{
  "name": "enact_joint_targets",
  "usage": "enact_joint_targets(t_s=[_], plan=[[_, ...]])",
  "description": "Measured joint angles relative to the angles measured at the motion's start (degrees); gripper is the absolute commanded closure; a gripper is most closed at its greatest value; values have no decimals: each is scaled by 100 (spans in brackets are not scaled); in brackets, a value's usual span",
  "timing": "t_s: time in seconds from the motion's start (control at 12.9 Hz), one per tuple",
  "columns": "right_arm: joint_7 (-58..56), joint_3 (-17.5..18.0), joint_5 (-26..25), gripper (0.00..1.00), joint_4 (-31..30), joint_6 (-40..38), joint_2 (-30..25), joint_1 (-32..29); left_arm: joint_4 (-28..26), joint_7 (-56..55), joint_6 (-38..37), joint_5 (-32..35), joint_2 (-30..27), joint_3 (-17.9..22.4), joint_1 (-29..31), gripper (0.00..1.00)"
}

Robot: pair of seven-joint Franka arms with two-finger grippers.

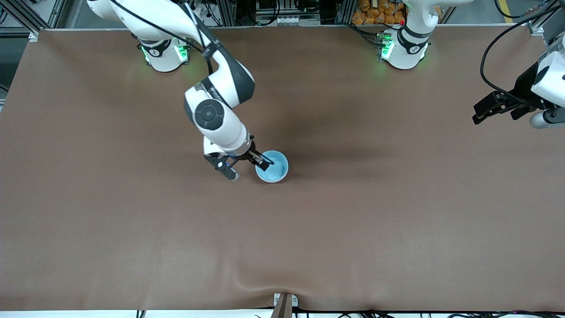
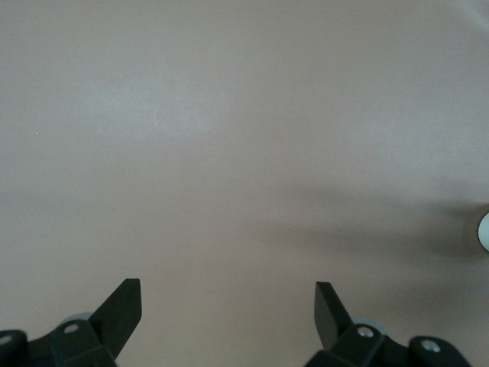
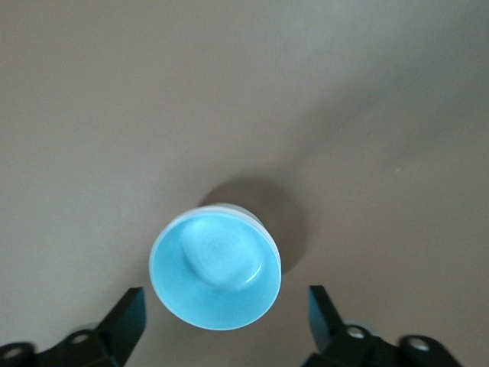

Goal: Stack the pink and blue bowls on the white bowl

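Note:
The light blue bowl point(image 1: 272, 166) stands upright on the brown table near its middle. It also shows in the right wrist view point(image 3: 216, 271), where a thin pale edge shows under its rim. The pink bowl and the white bowl do not show on their own in any view. My right gripper point(image 1: 248, 170) is open and empty beside the blue bowl, toward the right arm's end; in its wrist view point(image 3: 225, 300) the bowl lies just ahead of its fingertips. My left gripper point(image 1: 479, 114) is open and empty and waits up over the table's left-arm end, also seen in its wrist view point(image 2: 227, 294).
The brown table mat point(image 1: 353, 221) is bare around the blue bowl. A small bracket point(image 1: 283, 304) sits at the table edge nearest the front camera. A pale rounded edge point(image 2: 484, 231) shows at the border of the left wrist view.

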Motion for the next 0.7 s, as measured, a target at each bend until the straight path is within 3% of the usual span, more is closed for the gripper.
enact_joint_targets(t_s=[0.23,0.7], plan=[[-577,-30,-119,0,696,-1045,-129,-567,8,0,5,-34,1,4,3,0],[-2754,267,-147,0,870,-2707,-1087,-2153,103,0,4,-57,10,4,2,0]])
